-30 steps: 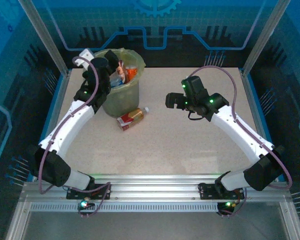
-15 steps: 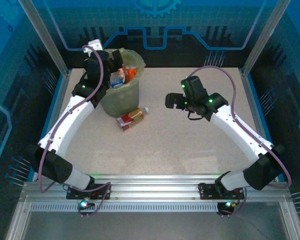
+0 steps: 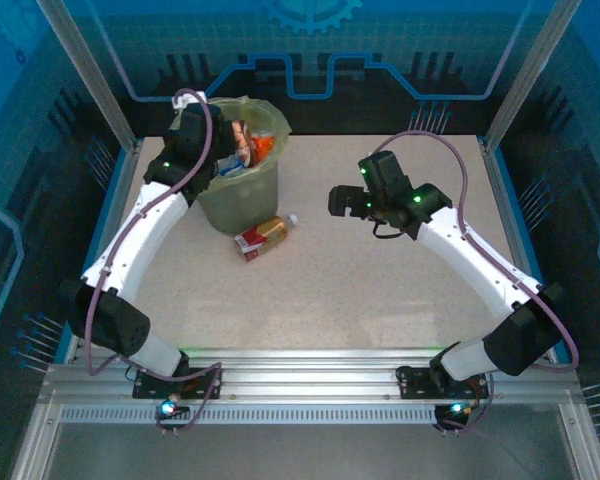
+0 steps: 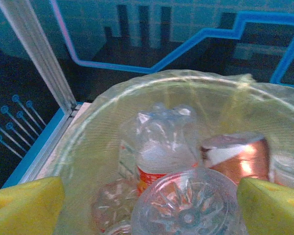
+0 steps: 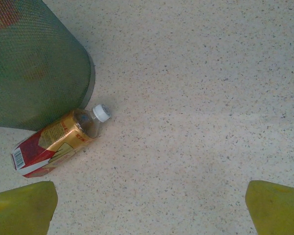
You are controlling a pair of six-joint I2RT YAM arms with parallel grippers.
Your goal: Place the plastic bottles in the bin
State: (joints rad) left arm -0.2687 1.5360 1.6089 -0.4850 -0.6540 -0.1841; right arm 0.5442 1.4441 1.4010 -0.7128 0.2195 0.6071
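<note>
The bin [image 3: 242,172], lined with a yellow-green bag, stands at the back left and holds several plastic bottles [image 3: 246,148]. My left gripper [image 3: 194,128] hangs open at its left rim. In the left wrist view a clear bottle's base [image 4: 188,205] lies between the yellow fingers [image 4: 24,205], apart from the left one, among other bottles in the bin [image 4: 88,147]. One bottle [image 3: 265,237] with a gold and red label lies on the table by the bin's foot. My right gripper [image 3: 344,201] hovers open to its right, the bottle [image 5: 59,142] ahead and left of its open jaws [image 5: 149,210].
The bin's dark mesh wall [image 5: 34,63] rises just behind the lying bottle. Aluminium posts [image 3: 88,70] and blue panels fence the table at the back and sides. Bare speckled tabletop [image 3: 330,290] stretches between the two arms.
My left wrist has turned and sunk slightly at the bin's left rim. The right arm has barely shifted. The lying bottle has not moved.
</note>
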